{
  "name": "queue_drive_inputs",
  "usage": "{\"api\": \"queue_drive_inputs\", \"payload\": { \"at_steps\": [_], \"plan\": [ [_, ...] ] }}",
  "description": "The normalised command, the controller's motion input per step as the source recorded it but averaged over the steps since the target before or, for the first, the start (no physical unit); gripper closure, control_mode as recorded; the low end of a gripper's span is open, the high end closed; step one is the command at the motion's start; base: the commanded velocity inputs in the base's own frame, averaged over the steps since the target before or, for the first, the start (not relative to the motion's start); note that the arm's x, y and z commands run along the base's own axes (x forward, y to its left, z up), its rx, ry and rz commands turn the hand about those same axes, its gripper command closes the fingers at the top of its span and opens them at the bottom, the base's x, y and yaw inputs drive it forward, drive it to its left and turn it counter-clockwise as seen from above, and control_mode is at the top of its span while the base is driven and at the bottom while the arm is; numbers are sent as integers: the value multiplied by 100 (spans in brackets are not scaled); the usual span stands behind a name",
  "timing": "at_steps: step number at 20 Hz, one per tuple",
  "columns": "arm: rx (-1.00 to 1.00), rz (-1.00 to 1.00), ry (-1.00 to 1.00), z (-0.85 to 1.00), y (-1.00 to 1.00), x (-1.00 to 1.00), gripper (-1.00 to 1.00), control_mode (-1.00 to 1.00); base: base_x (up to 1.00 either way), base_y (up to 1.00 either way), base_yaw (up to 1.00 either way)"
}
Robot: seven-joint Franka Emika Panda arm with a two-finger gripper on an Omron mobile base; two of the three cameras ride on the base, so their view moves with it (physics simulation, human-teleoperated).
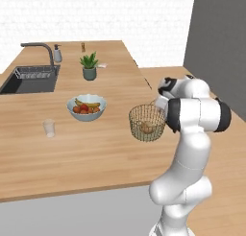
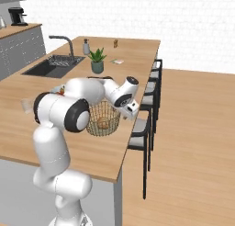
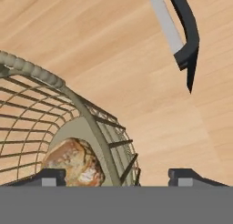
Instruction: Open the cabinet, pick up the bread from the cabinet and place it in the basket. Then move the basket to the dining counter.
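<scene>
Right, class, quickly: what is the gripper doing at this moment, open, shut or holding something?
Gripper: open, fingers apart either side of the basket wall, holding nothing; bread lies inside.

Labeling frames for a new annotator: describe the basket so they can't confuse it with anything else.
On the wood-plank dining counter with the sink, look near the edge closest to the robot's gripper. The basket sits there, right of the white fruit bowl. It alone is see-through tan wire mesh, with a brown bread loaf inside.
</scene>
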Motion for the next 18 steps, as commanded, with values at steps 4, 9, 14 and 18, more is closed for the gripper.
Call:
{"api": "queue_drive_inputs", "payload": {
  "at_steps": [4,9,14,18],
  "plan": [
    [0,3,-2,85,0,-45,-100,-100,0,0,0],
    [-5,4,-7,65,3,-98,-100,-100,0,0,0],
    [-10,7,-3,63,35,-100,-100,-100,0,0,0],
    [-17,6,0,59,72,-100,-100,-100,0,0,0]
  ]
}}
